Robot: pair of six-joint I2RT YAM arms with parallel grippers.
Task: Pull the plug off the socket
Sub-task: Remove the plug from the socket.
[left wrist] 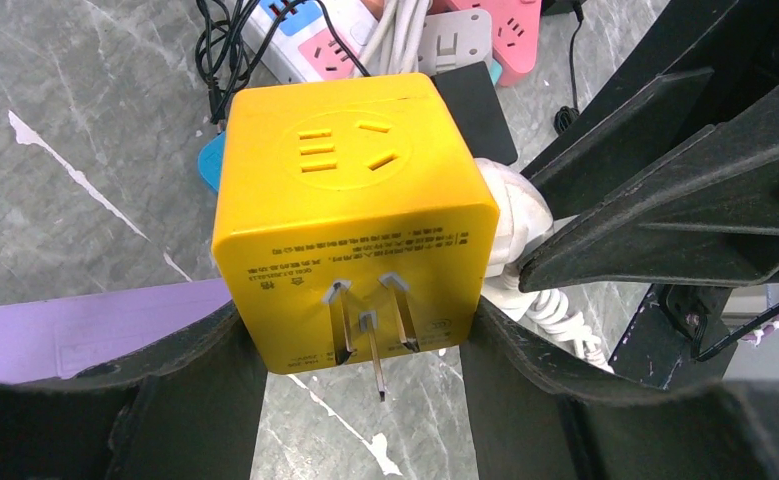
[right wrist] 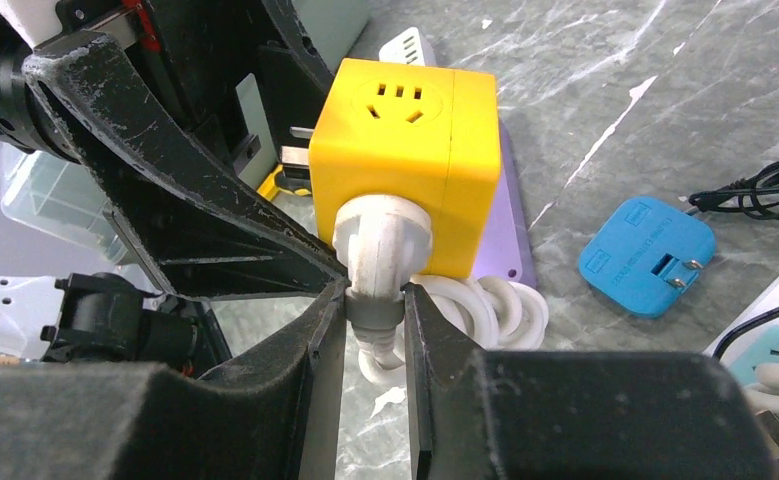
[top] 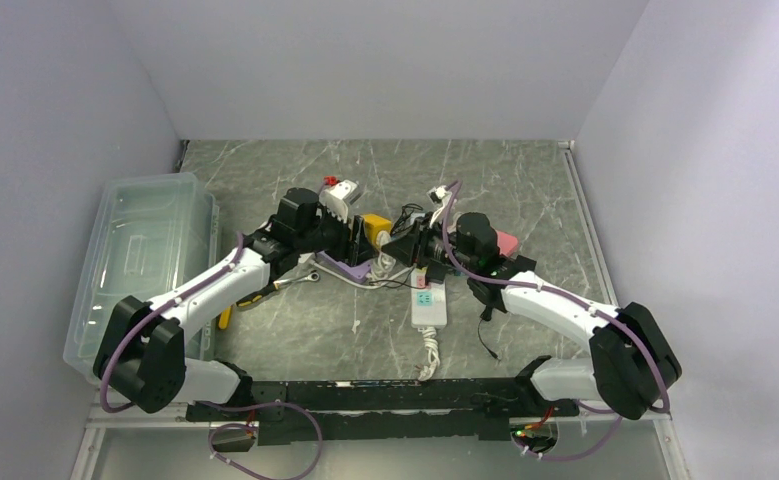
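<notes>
Both are clamped: left gripper [left wrist: 357,335] on the socket cube [left wrist: 355,180], right gripper [right wrist: 375,312] on the plug [right wrist: 381,238]. It looks seated; I'd pull straight apart.

Grey marble-pattern table [top: 525,190] with white veins. Plain pale walls close it in: back wall [top: 385,60] at 12 o'clock, side walls at 9 [top: 35,120] and 3 [top: 715,150]. Clear plastic bin [top: 145,240] at 9 o'clock. Light is soft and even.
</notes>
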